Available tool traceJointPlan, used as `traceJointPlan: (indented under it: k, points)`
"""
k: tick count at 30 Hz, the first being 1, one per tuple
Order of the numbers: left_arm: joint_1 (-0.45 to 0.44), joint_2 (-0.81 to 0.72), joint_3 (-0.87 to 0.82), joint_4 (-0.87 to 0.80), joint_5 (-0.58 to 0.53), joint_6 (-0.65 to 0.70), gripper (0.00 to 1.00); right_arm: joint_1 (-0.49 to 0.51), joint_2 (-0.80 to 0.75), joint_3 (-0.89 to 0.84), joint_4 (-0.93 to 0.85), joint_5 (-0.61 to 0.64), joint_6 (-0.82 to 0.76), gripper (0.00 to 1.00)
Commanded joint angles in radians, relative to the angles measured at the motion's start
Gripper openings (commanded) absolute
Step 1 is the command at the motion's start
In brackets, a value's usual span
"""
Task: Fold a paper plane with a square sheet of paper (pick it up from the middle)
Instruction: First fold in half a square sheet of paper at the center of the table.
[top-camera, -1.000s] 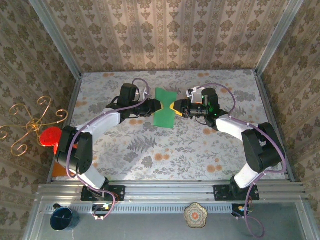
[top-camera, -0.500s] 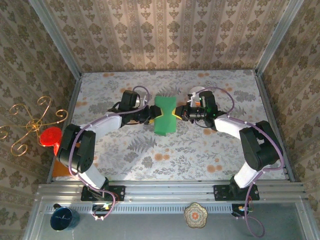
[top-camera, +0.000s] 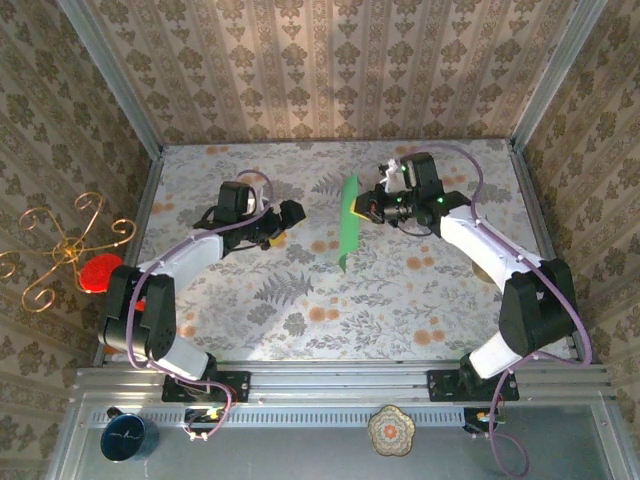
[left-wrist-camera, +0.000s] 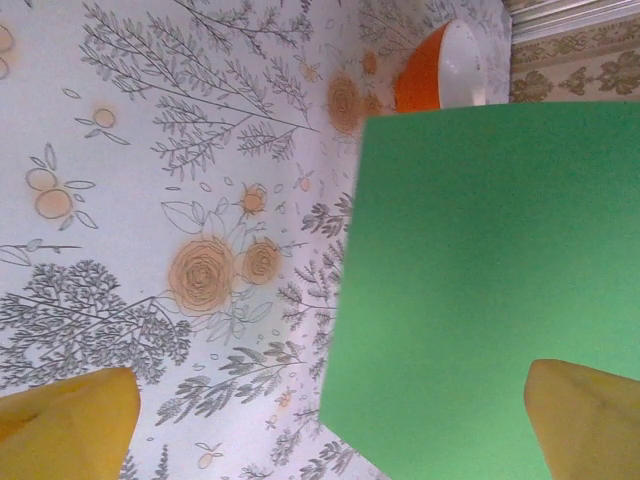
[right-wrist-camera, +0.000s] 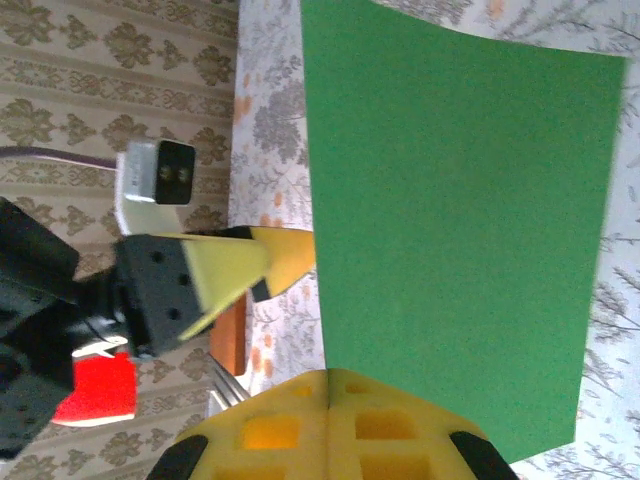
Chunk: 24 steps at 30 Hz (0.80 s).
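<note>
The square sheet of green paper (top-camera: 348, 222) hangs upright on its edge above the middle of the table, so it is seen as a thin strip from above. My right gripper (top-camera: 362, 208) is shut on its side edge; in the right wrist view the sheet (right-wrist-camera: 450, 220) spreads out flat, with the yellow pads of the right gripper (right-wrist-camera: 328, 378) pressed together on it. My left gripper (top-camera: 290, 214) stands open to the left of the sheet, apart from it. In the left wrist view the sheet (left-wrist-camera: 490, 290) faces the left gripper (left-wrist-camera: 330, 430), with nothing between its fingers.
An orange bowl with a white inside (left-wrist-camera: 440, 80) sits on the table beyond the sheet. An orange board (right-wrist-camera: 230, 340) lies at the table's left edge near a red object (top-camera: 98, 272) and a gold wire stand (top-camera: 55, 250). On the front rail are a blue cup (top-camera: 127, 438) and a round ornament (top-camera: 391, 432).
My left gripper has let go of the sheet and drawn back to the left. My right gripper has turned the sheet from flat to standing on edge and lifted it a little farther back.
</note>
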Motion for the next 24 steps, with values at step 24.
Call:
traceJointPlan:
  k: [24]
  points:
    - [-0.108, 0.024, -0.037, -0.168, -0.236, 0.076, 0.91, 0.089, 0.328, -0.136, 0.262, -0.004, 0.063, 0.05]
